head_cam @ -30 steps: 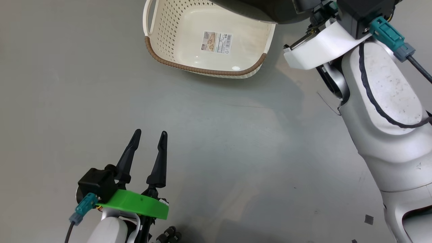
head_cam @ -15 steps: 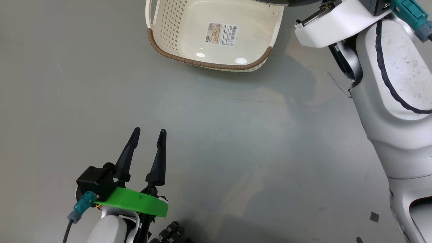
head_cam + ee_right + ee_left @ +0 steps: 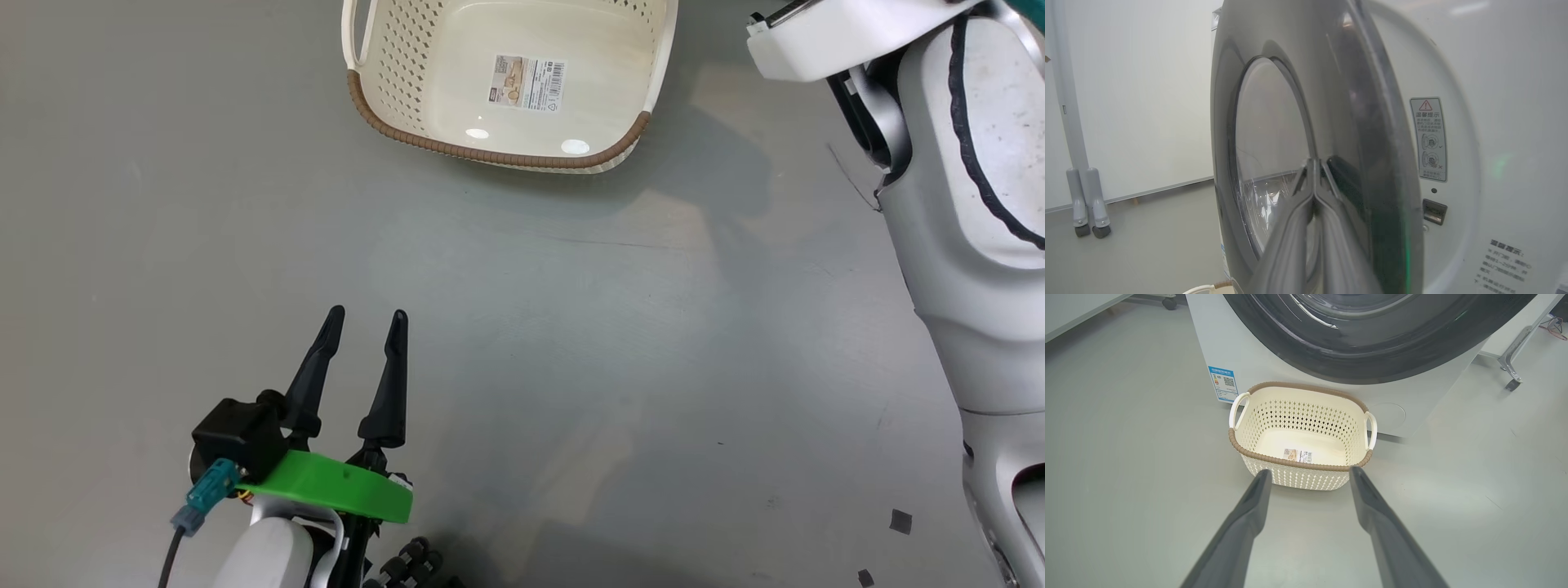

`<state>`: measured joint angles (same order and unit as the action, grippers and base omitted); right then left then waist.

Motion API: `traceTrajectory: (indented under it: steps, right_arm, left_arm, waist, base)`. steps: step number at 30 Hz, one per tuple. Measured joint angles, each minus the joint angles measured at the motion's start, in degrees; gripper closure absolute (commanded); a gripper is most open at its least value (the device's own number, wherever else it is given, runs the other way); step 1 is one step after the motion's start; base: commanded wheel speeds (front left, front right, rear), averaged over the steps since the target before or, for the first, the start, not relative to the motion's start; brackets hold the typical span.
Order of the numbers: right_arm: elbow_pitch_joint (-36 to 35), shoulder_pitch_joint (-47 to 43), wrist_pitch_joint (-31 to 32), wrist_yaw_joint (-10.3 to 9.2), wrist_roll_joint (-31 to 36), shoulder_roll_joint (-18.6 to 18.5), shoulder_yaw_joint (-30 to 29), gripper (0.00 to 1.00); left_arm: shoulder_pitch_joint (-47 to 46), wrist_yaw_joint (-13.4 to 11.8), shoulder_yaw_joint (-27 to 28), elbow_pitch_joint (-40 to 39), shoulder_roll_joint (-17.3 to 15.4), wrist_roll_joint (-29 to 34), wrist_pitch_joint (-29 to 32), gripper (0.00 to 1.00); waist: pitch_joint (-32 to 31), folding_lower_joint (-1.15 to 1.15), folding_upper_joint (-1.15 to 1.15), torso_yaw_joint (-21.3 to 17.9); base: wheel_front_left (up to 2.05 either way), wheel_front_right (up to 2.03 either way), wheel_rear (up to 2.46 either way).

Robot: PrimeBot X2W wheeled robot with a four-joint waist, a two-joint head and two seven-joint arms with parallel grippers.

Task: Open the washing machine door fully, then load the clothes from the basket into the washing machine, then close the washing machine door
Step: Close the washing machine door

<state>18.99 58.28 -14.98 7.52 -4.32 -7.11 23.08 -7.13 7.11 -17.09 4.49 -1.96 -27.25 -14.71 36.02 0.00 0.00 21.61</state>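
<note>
Swinging out toward one o'clock, my right forearm (image 3: 971,204) had climbed the head view, and the door's dark edge had left it. My right gripper (image 3: 1314,163) was clenched on nothing, tips pressed against the washing machine door (image 3: 1269,134), which stood ajar. The risk: tips skating off that glossy ring, and the door stopping short of the latch slot (image 3: 1434,211). My left gripper (image 3: 366,314) hung released. The basket (image 3: 490,157), at its twelve o'clock, sat bare but for a barcode sticker (image 3: 526,82), just beneath the door's swing.

Bright overhead light leaves two glare spots inside the basket (image 3: 457,149). A soft shadow darkens the floor (image 3: 718,180) to its right. The washing machine door (image 3: 1274,143) looks blurred.
</note>
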Motion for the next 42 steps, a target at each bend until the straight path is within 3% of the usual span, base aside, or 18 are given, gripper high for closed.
traceTrajectory:
  steps: [42]
  right_arm:
    - [8.4, 9.11, 0.0, -0.01, 3.3, -7.5, -4.53, 1.0]
  left_arm:
    - [0.37, 0.0, -2.61, 1.08, 0.16, -2.23, 0.0, 0.0]
  waist:
    - [-0.11, 0.0, 0.0, 6.59]
  base:
    - [0.0, 0.0, 0.0]
